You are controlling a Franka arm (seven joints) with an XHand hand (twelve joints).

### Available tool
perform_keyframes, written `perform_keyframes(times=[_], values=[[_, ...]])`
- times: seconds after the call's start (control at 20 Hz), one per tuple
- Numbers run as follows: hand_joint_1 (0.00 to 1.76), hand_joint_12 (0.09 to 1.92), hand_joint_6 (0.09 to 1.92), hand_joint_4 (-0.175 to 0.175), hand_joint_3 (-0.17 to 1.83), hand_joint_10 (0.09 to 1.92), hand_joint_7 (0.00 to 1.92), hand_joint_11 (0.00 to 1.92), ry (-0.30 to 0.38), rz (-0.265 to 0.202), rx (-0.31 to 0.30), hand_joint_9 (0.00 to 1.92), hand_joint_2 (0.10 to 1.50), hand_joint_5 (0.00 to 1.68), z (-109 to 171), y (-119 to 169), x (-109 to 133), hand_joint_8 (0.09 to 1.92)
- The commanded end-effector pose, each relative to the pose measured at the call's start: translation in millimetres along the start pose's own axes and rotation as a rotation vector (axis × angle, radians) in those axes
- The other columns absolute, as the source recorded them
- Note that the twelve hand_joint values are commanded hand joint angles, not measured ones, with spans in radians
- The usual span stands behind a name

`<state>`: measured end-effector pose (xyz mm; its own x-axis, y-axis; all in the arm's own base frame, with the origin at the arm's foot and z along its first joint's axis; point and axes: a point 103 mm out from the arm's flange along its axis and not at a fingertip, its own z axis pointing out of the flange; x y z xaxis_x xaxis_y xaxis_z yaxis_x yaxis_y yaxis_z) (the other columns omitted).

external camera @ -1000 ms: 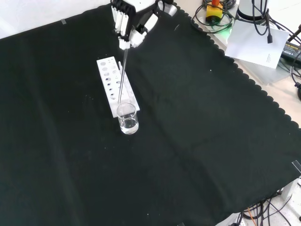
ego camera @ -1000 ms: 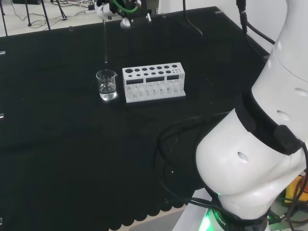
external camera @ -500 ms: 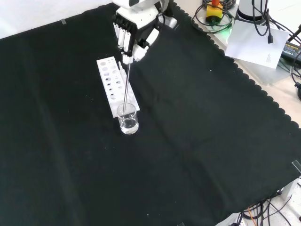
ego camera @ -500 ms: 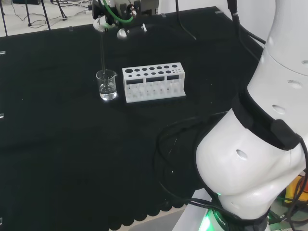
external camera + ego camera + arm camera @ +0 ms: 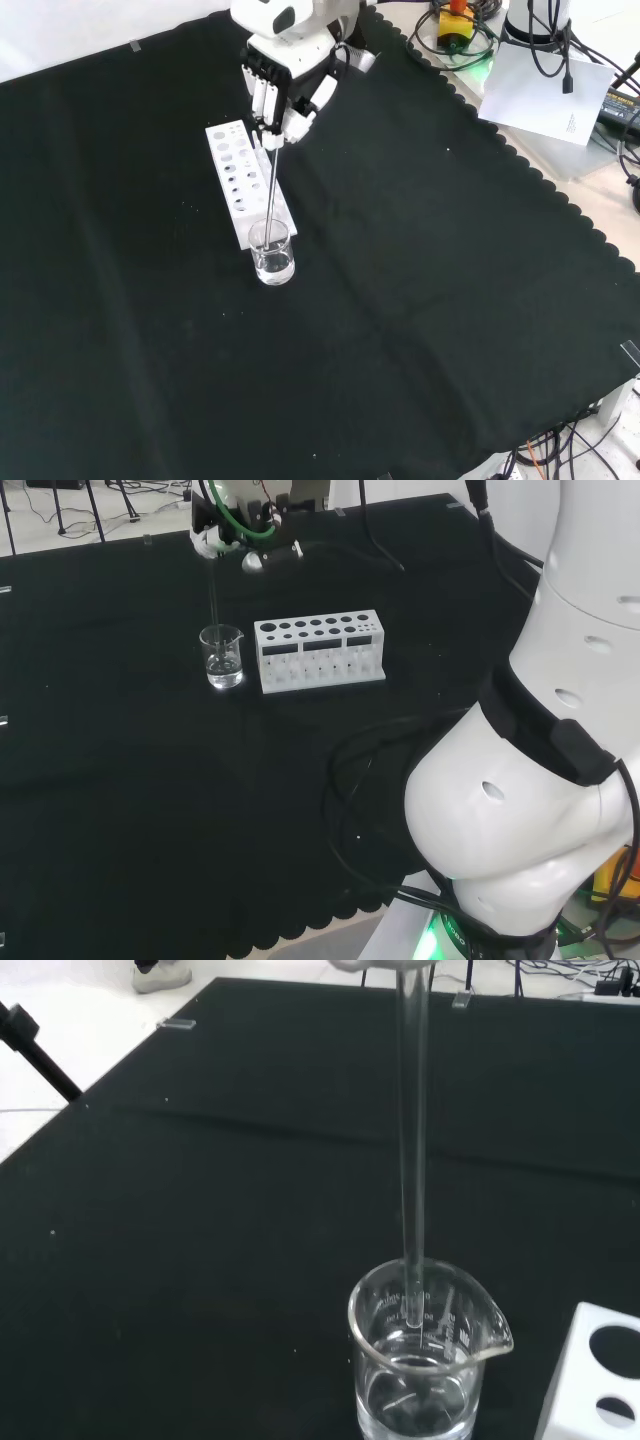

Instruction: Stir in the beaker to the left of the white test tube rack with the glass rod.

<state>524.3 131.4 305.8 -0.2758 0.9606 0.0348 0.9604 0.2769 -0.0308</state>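
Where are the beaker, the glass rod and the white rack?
beaker (image 5: 273, 262), front view, its glass wall.
glass rod (image 5: 413, 1160), wrist view, middle of its shaft.
rack (image 5: 318, 650), head view, its front face.

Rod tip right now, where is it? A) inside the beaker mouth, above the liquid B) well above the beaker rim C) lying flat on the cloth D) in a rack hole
A: in the wrist view the glass rod passes below the rim of the beaker and its end sits above the liquid, with the hand holding it nearly upright.
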Motion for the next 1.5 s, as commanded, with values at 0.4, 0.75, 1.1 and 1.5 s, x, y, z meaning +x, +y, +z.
perform_keyframes(times=[0.4, 0.75, 1.1, 1.5], values=[[1.32, 0.64, 0.09, -0.175, -0.17, 0.89, 1.25, 1.64, -0.014, -0.011, 0.064, 1.58, 1.08, 1.36, 52.0, 21.6, -1.8, 0.89], [1.32, 0.64, 0.09, -0.175, -0.17, 0.89, 1.25, 1.64, -0.015, 0.005, 0.053, 1.58, 1.08, 1.36, 43.0, 24.9, -10.9, 0.89], [1.32, 0.64, 0.09, -0.175, -0.17, 0.89, 1.25, 1.64, -0.017, 0.053, 0.065, 1.58, 1.08, 1.36, 37.6, 10.9, -33.5, 0.88], [1.32, 0.64, 0.09, -0.175, -0.17, 0.89, 1.25, 1.64, -0.017, 0.007, 0.072, 1.58, 1.08, 1.36, 36.7, -5.5, 11.2, 0.88]])
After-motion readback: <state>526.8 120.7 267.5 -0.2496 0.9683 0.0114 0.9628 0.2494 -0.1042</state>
